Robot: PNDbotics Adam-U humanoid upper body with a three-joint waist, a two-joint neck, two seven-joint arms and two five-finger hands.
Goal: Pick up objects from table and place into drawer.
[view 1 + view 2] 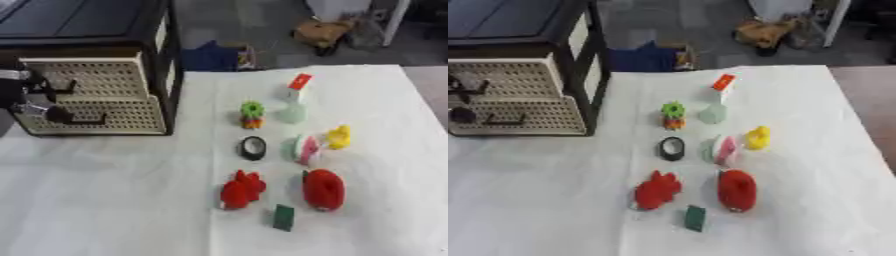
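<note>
A black cabinet (166, 60) stands at the table's back left, with two beige perforated drawer fronts (105, 95), each bearing a black handle. My left hand (31, 102), black and silver, is at the left edge, right against those fronts near the handles. On the white cloth lie a green gear-shaped toy (252, 114), a pale green round thing, a white box with a red top, a black tape roll (253, 148), a pink and white round thing (304, 148), a yellow duck (339, 137), a red toy (242, 190), a red rounded object (324, 189) and a small dark green block (283, 217).
The white cloth (105, 200) covers the table, and its left front part bears nothing. Behind the table's far edge, a blue bag (210, 56) and a brown object (322, 31) sit on the floor. The table's right edge (429, 110) runs past the duck.
</note>
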